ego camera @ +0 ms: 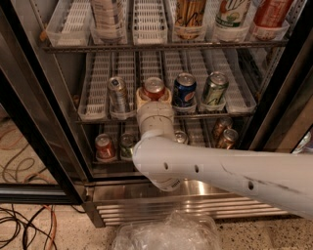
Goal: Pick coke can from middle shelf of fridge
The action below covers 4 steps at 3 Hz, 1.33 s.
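The coke can [153, 86], red with a silver lid, stands upright in a white lane tray of the middle shelf [98, 100] inside the fridge [195, 190]. My gripper [153, 93] is at the front of that shelf. Its pale fingers [140, 97] sit on either side of the can and look pressed against it. The white wrist and arm [215, 168] reach in from the lower right and hide the can's lower body.
A silver can [118, 93] stands left of the coke can. A blue Pepsi can [184, 89] and a green-and-silver can [213, 88] stand to its right. Several cans [104, 145] sit on the shelf below, bottles [188, 14] above. The black door frame [29, 141] is left, cables [24, 224] and a plastic bag [166, 234] on the floor.
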Motion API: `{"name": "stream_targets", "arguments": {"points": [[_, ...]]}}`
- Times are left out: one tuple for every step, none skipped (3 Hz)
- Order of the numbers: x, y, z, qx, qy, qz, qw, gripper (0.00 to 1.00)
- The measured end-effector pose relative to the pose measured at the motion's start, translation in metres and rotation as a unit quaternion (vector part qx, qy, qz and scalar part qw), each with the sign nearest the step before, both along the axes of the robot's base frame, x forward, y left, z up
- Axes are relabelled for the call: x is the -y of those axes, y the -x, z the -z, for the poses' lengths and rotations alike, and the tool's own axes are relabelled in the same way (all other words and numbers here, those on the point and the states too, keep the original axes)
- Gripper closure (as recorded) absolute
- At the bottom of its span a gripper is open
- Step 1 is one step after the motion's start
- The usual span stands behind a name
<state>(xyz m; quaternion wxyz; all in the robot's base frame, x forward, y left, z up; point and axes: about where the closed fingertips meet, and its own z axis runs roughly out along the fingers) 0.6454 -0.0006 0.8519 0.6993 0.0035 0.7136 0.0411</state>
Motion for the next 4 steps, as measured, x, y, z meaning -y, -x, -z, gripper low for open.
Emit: {"name": "stream_targets", "arguments": {"points": [[0.0, 0.002, -0.003, 0.003, -0.002, -0.006, 1.0, 1.0], [-0.006, 0.006, -0.009, 0.009, -0.001, -0.019, 0.9998, 1.0], [-0.006, 0.006, -0.009, 0.009, -0.001, -0.019, 0.9998, 1.0], [-0.006, 0.011, -0.021, 0.003, 0.005, -0.038, 0.9993, 1.0]]}}
